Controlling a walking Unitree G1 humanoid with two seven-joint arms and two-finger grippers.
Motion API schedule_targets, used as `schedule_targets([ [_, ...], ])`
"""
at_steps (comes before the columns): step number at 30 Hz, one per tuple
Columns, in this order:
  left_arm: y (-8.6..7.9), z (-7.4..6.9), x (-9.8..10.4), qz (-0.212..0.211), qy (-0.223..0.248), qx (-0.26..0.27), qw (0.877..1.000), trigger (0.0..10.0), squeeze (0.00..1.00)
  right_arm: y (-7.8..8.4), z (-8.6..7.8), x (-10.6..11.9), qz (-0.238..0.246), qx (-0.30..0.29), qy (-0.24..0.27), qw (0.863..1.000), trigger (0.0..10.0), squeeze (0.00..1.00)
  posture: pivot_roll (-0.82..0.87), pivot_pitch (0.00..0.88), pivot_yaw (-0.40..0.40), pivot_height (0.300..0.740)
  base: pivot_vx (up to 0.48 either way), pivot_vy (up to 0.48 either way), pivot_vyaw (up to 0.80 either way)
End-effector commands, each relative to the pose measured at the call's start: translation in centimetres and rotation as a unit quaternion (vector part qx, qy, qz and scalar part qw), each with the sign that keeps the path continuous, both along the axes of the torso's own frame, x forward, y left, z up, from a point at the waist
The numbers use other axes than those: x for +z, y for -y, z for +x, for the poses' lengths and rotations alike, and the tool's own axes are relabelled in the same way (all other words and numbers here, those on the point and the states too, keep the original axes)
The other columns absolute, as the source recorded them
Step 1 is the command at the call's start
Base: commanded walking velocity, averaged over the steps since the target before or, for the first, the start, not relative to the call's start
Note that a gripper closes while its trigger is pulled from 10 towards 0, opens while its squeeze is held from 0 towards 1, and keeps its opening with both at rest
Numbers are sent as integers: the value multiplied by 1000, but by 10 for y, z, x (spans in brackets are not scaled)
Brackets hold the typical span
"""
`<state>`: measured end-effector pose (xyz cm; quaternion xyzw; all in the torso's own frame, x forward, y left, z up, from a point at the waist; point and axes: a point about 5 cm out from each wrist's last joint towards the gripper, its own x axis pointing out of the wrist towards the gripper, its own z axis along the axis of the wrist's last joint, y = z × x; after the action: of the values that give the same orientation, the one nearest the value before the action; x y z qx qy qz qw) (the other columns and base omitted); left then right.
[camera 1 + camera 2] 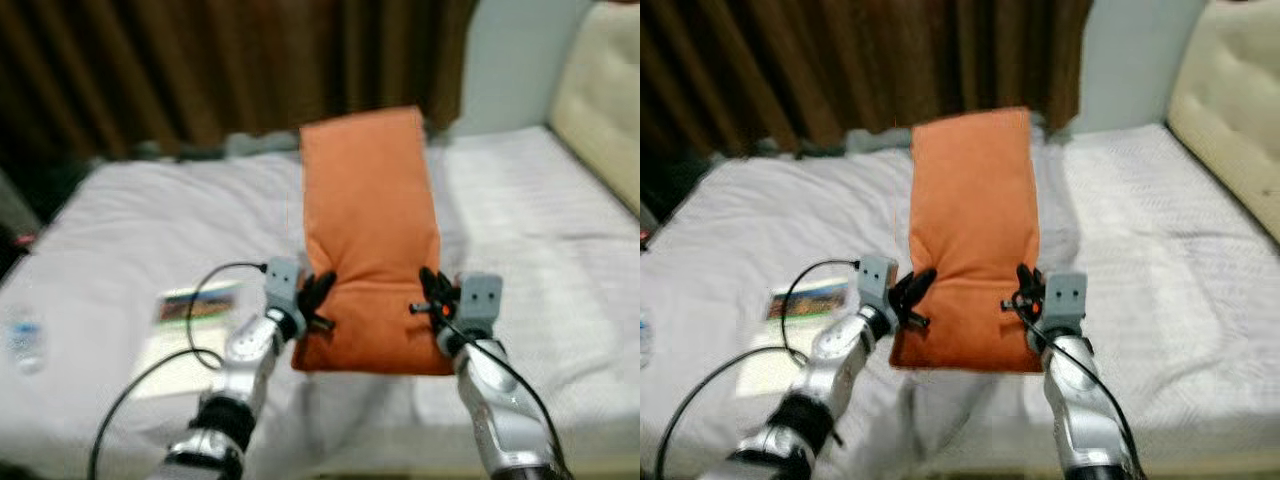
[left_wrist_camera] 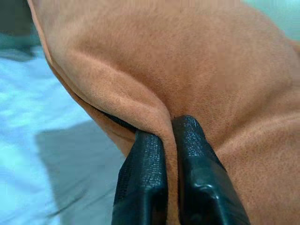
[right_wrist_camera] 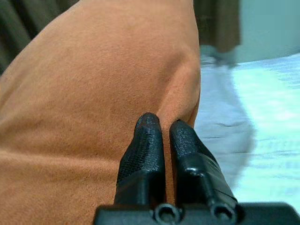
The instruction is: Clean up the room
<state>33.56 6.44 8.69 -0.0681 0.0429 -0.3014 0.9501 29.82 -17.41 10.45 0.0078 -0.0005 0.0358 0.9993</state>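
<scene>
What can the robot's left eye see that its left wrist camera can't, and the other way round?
Left eye: the whole white bed, a book, a water bottle, brown curtains, and the right gripper at the orange cushion's other side.

Left wrist: up close, the black fingers pinching a fold of cushion fabric between them.

Both: the orange cushion, the left gripper holding it, and the bed's white cover.

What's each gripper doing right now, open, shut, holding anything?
Left gripper: shut on the orange pillow, fingers pinching a fold at its edge.
Right gripper: shut on the orange pillow's opposite edge.
</scene>
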Motion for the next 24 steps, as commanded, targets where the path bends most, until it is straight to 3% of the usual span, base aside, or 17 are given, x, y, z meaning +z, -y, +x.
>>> schedule_targets([
  [1,-4,3,8,9,32,-2,999,10000,0,-1,4,11,-2,3,23,1000,10000,0,-214,36,81,740,341,-334,0],
  [8,-2,1,7,9,34,-8,999,10000,0,-6,4,6,-2,14,11,1000,10000,0,-204,33,80,740,340,-335,-544],
  [24,12,-1,5,-1,26,-13,1000,10000,0,-9,5,5,-4,25,11,1000,10000,0,-213,35,81,740,339,-336,0],
])
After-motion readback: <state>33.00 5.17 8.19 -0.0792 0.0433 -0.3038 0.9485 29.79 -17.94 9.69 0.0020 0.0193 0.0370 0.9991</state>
